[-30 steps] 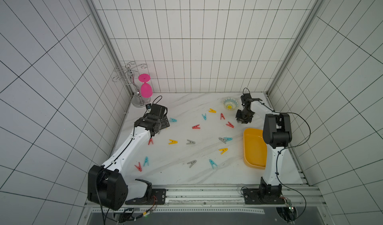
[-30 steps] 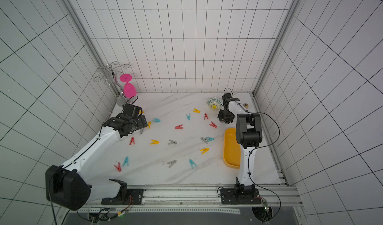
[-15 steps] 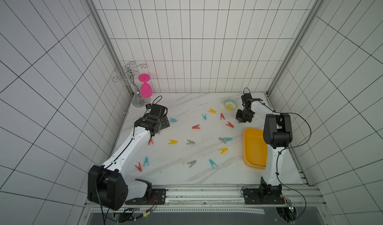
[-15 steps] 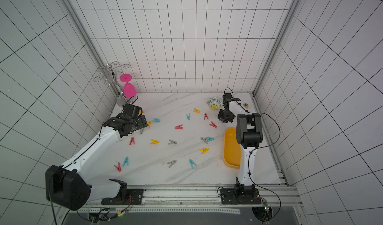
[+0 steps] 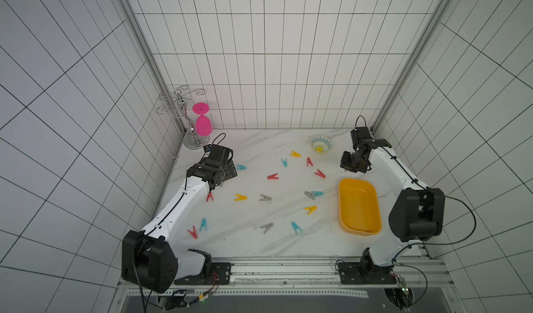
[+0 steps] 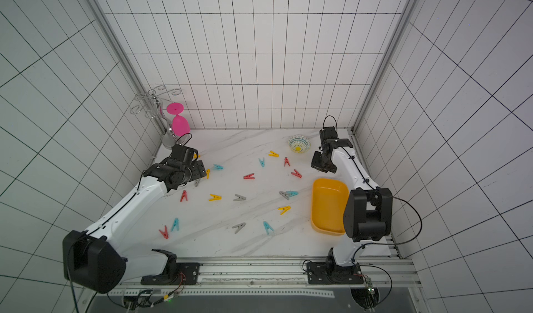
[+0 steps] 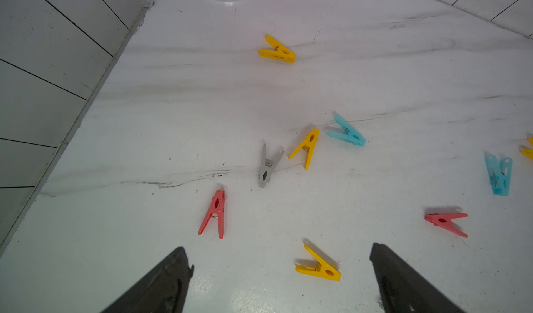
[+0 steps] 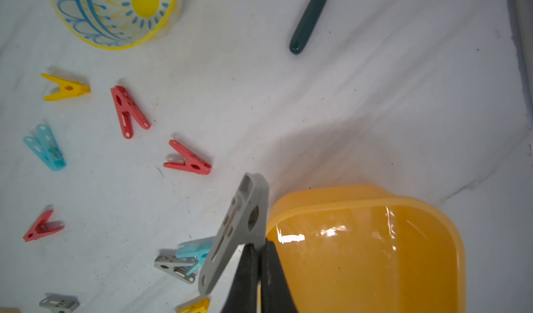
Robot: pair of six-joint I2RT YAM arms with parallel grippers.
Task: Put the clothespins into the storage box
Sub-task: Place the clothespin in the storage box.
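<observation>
Holding now: the right tool (image 8: 259,243) is clenched on a grey A-shaped plastic clothespin (image 8: 239,228), pinched near one end so most of its length sticks out past the fingertips.
Held clip's place: lifted off the white marbled table (image 5: 259,248), just beyond the far end of the shallow yellow-orange plastic storage box (image 5: 357,205); in both top views the tool is not yet above the box.
Box contents: nothing visible; its floor looks bare in both top views and in the part the right wrist view shows.
Left tool: the left tool (image 7: 278,248) is released, jaws spread wide, grasping nothing; it hovers low near the table's left rear. In the left wrist view a yellow clothespin (image 7: 317,265) lies in the gap between its fingers, touching neither.
Loose on the table: sixteen clips show plainly in a top view, in yellow, red, teal-blue and grey, scattered from the left side to just beside the box; a few more are partly hidden by the left arm.
Nearest the box: a grey clip (image 5: 309,194) and a teal-blue clip (image 5: 317,193) touching each other, and a yellow clip (image 5: 310,209) close by.
Done so far: by my reading, no clip delivered; the first is in hand.
Left to do: a short carry over the rim and a release, then nearly the whole scatter.
Not a target: the small round patterned bowl (image 5: 321,145).
</observation>
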